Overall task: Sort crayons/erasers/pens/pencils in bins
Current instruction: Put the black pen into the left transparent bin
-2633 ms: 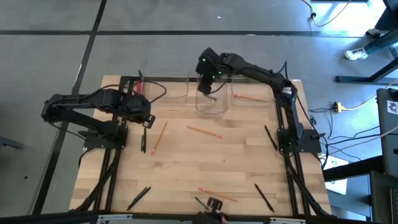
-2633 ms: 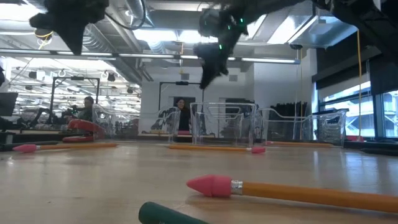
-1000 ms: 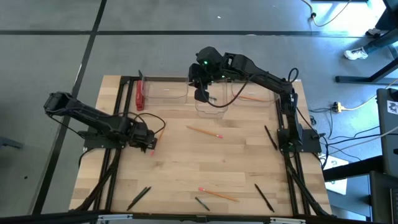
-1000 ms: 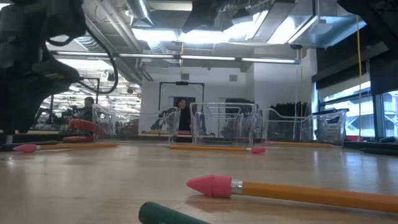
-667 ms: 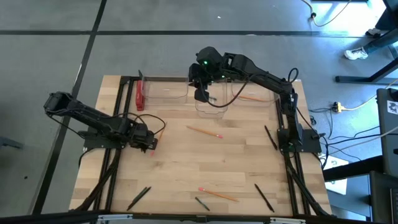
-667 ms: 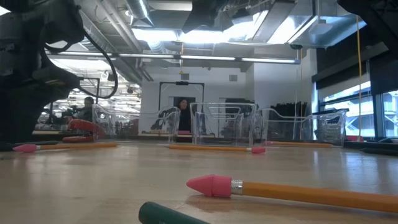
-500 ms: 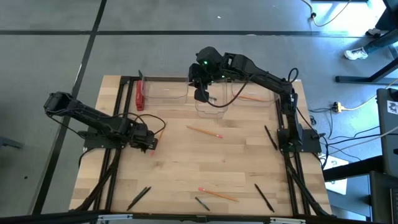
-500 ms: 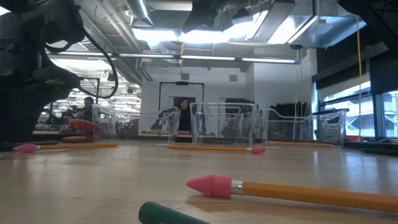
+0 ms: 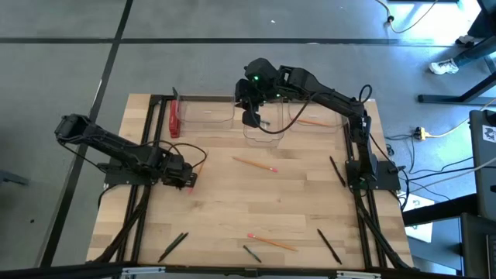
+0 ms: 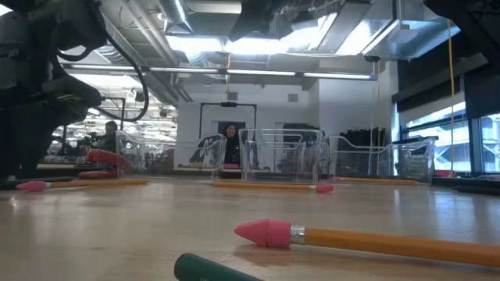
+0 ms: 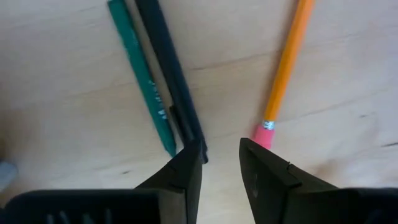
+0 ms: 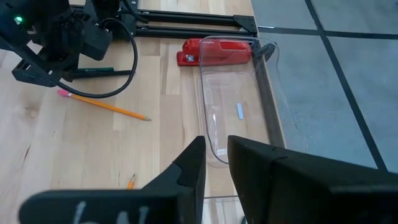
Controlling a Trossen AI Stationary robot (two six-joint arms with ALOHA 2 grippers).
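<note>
Red bar beside clear bin

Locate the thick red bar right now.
High view: the red bar lies at the table's far left edge, against the leftmost bin, beyond the left gripper.

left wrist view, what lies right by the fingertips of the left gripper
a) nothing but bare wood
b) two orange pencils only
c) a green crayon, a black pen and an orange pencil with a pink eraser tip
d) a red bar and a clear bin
c: just beyond the open left gripper lie a green crayon, a black pen beside it, and an orange pencil whose pink eraser end points toward the fingers.
</note>
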